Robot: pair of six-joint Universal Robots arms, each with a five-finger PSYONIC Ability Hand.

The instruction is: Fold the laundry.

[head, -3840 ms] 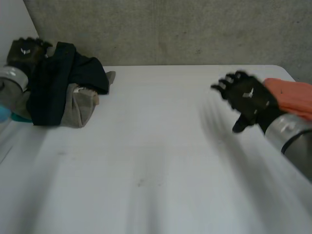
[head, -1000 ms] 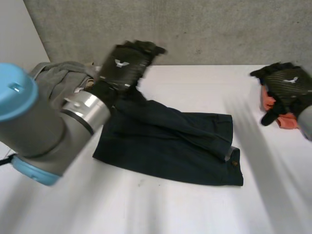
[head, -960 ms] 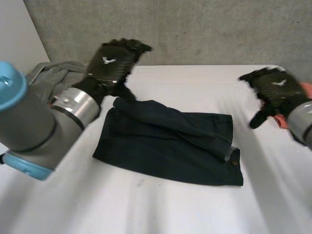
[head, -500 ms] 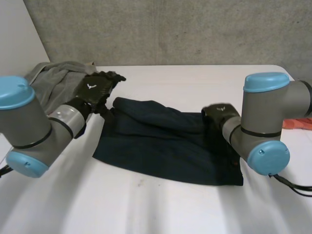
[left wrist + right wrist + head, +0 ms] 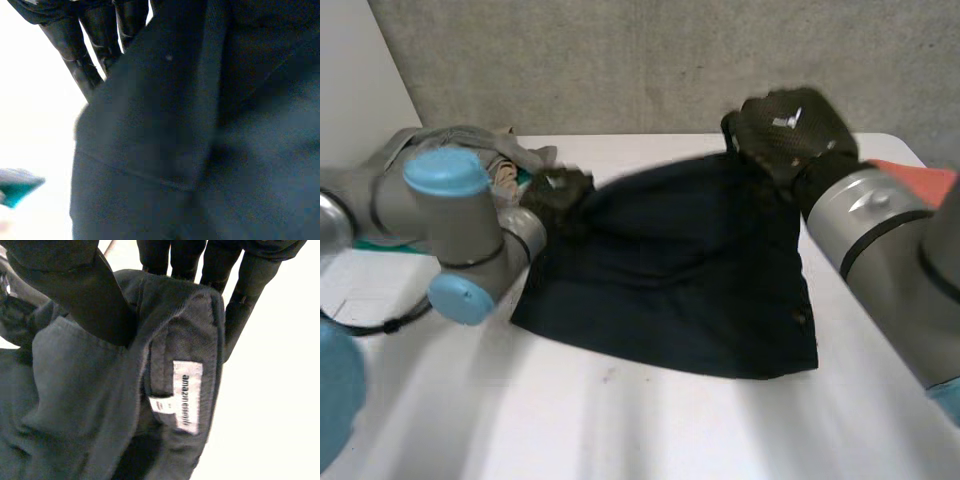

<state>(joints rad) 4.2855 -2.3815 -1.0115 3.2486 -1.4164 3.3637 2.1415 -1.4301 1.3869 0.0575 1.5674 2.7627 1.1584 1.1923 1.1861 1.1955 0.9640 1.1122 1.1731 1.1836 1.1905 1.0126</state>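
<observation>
The dark navy shorts (image 5: 690, 270) are spread wide over the white table (image 5: 670, 430). Their lower edge rests on the tabletop, while their upper edge is drawn up between the two hands.

The right hand (image 5: 785, 125) is raised at the shorts' upper right corner, the highest part of the cloth. In the right wrist view this hand (image 5: 85, 290) is clamped on the waistband. The thumb presses down on the outside of the folded band and the fingers (image 5: 240, 295) back it from the other side, so the cloth is pinched firmly between them. Just under that grip, a white sewn-in label (image 5: 187, 396) printed "amazon essentials" sits on the inside of the band.

The left hand (image 5: 558, 195) is at the shorts' upper left corner, lower than the right hand and close to the table. From the head view it looks clenched around that corner. In the left wrist view some of its fingers (image 5: 75, 45) run fairly straight behind the navy cloth (image 5: 200, 150), which passes in front of the palm and hides the thumb.

A heap of grey clothes (image 5: 460, 142) lies left of the shorts, beyond the left hand. An orange cloth (image 5: 918, 180) lies to the shorts' right. A teal object (image 5: 15, 185) sits just off the shorts' left edge.
</observation>
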